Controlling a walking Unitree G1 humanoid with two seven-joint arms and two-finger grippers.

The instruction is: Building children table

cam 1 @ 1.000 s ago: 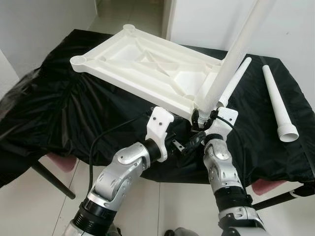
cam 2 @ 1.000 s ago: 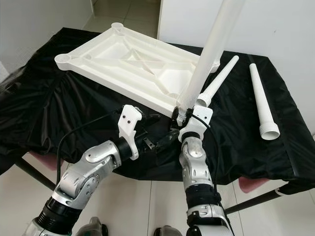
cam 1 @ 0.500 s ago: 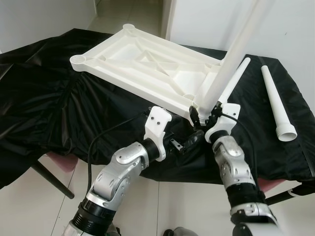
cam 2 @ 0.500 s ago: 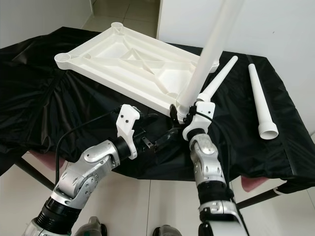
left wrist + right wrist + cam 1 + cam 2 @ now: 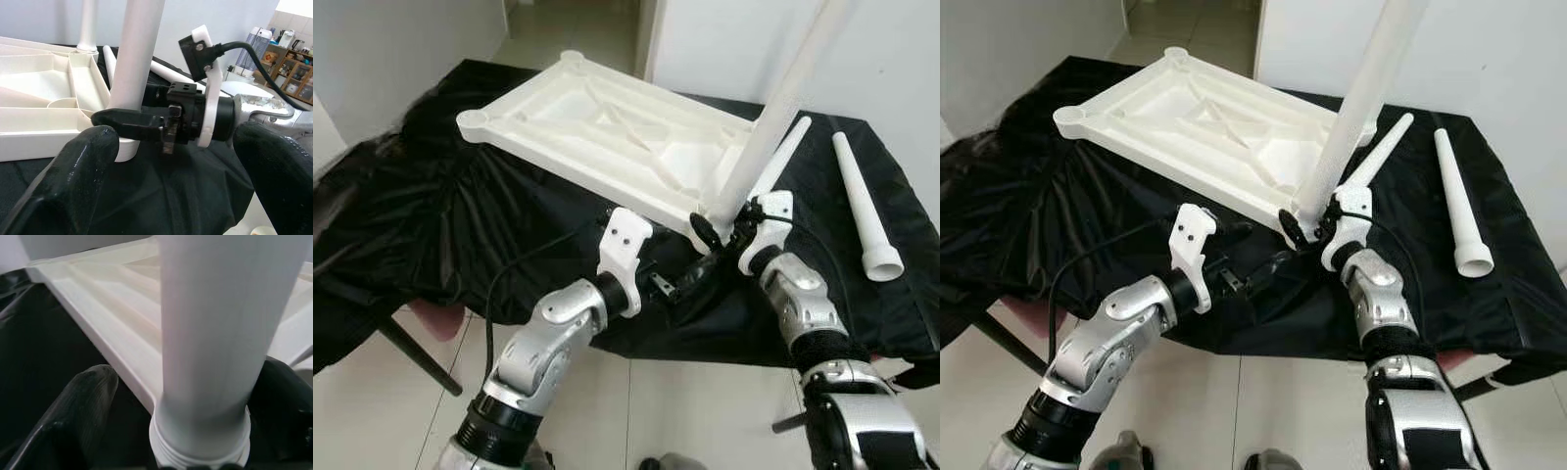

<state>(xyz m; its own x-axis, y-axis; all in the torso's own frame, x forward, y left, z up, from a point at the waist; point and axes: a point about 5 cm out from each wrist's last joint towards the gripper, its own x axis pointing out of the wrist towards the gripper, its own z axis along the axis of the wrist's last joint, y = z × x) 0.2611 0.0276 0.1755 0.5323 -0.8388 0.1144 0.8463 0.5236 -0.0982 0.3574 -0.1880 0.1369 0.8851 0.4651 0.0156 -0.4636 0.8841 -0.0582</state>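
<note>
Left eye view: the white plastic tabletop (image 5: 607, 137) was laid upside down on the black cloth (image 5: 431, 215), ribbed underside up, presumably so that its corner sockets could be reached from above. One white table leg (image 5: 773, 108) was stood at the near right corner, leaning a little away from upright, its threaded end at the corner socket (image 5: 705, 217). From the right wrist view the thread rings were exposed above the socket, so the leg was judged not fully screwed home.

The right gripper (image 5: 1317, 223) was open around the foot of that leg, one black finger (image 5: 73, 406) on either side of the tube, apparently so the leg could be twisted and steadied at once.

The left gripper (image 5: 690, 284) was held just below and in front of the same corner, over the edge of the cloth. Its fingers (image 5: 73, 171) were spread wide with nothing between them (a standby posture, it would seem, close enough to brace the tabletop if required).

Two further loose legs were left lying on the cloth to the right: one (image 5: 781, 162) just behind the standing leg, the other (image 5: 867, 211) well apart toward the edge.
</note>
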